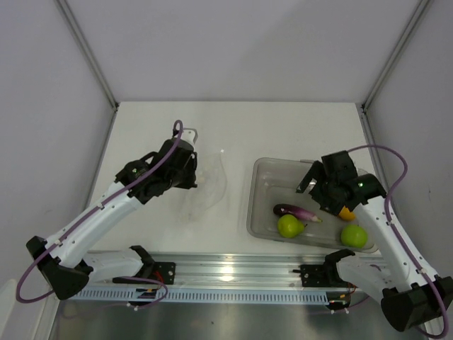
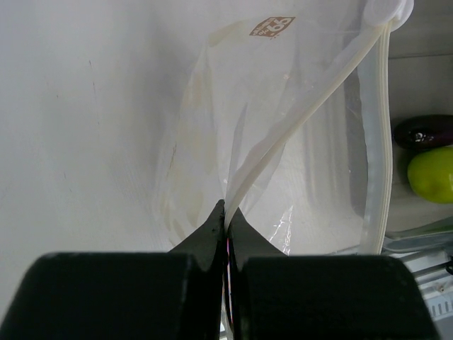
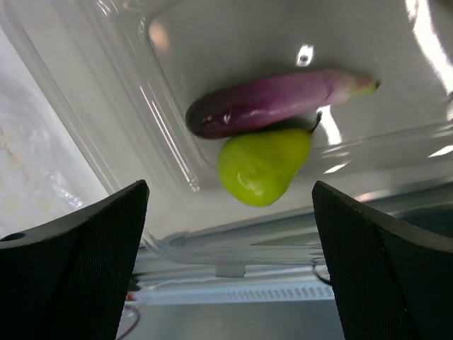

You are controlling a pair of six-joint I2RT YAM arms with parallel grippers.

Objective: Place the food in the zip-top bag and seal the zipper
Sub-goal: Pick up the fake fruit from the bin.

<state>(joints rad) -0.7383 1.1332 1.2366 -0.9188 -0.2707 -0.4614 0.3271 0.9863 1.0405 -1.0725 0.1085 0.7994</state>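
Clear grey plastic tub [image 1: 272,177] directly under the right gripper [image 1: 317,193] in the overhead view, with all the food in it. Dark purple eggplant [image 1: 296,211] just to that gripper's near left. Yellow-green pear [image 1: 289,226] touching the eggplant on its near side. Small orange [image 1: 346,212] half hidden at the gripper's right, round green fruit [image 1: 353,236] in the tub's near right corner. Zip-top bag [image 1: 211,185] hanging from the left gripper [image 1: 192,181], between it and the tub, well apart from the right gripper. White desk, pale panel walls [image 1: 42,85] on three sides, aluminium rail [image 1: 226,273] along the near edge by both arm bases.

From the left wrist: gripper fully closed, fingertips pinching one pale lip of the bag's mouth. Zipper [image 2: 379,142] running ahead as a thick pale strip on the right. Brown printed label [image 2: 272,27] far ahead on the film. Eggplant and pear showing past the bag at the right edge.

From the right wrist: fingers spread wide, holding nothing, hovering over the tub. Eggplant and pear ahead between the fingers, touching each other, eggplant the farther one. Tub's clear wall to their left, crinkled bag film beyond it at the far left.
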